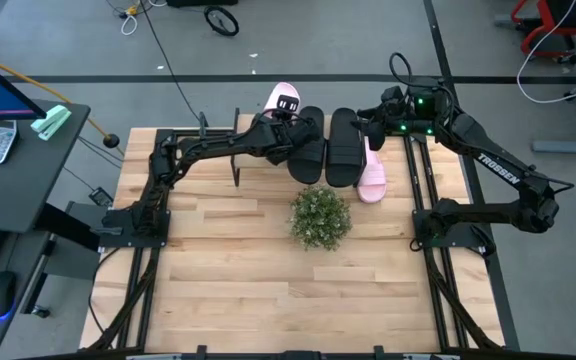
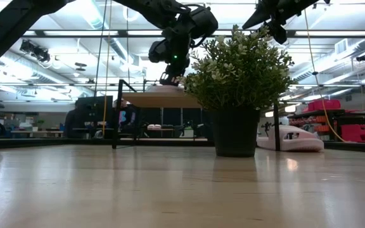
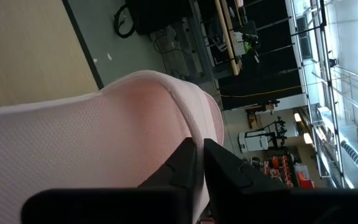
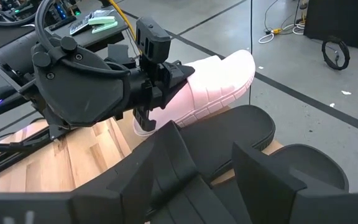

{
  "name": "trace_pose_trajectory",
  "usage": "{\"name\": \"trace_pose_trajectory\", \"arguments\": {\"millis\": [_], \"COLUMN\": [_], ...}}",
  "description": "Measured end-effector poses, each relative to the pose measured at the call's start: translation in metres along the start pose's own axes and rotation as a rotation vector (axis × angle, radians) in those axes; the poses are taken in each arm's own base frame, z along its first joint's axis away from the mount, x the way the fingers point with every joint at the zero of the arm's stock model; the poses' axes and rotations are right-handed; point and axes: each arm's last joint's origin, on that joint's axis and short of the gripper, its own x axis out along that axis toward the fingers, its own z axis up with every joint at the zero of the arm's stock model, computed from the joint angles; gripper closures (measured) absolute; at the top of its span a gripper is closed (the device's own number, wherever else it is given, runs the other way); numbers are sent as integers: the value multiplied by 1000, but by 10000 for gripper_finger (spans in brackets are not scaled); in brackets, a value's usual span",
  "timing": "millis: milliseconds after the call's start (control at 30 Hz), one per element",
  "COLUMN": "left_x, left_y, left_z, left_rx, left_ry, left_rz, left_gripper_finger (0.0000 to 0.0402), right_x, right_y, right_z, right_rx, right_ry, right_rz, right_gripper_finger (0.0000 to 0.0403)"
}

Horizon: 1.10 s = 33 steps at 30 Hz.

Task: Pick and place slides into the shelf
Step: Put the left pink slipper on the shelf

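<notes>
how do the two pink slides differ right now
The pink slide in the left gripper is on the shelf's top board, clamped by its strap; the other pink slide lies on the table by the shelf's right end, ungripped. The first sits left of the black slides, the second right. Both are pale pink.

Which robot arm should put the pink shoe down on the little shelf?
The left one, probably. The left gripper is already shut on the pink slide, holding it over the shelf beside the black slides. The right gripper is open and holds nothing.
</notes>
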Motion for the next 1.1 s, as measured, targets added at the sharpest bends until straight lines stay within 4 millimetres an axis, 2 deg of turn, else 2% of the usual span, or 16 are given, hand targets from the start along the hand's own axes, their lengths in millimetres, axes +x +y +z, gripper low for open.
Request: {"name": "trace_pose_trajectory", "arguments": {"millis": [433,1100], "left_x": [0,-1], "left_y": [-2,-5], "left_z": [-2,-4], "left_rx": [-32,0], "left_ry": [14,46], "left_rz": [-6,-12], "left_gripper_finger": [304,247], "right_x": [0,0], "right_y": [0,0], "right_z": [0,0], "right_rx": [0,6], "right_ry": [0,0], "right_rz": [0,0], "right_gripper_finger": [184,184]}}
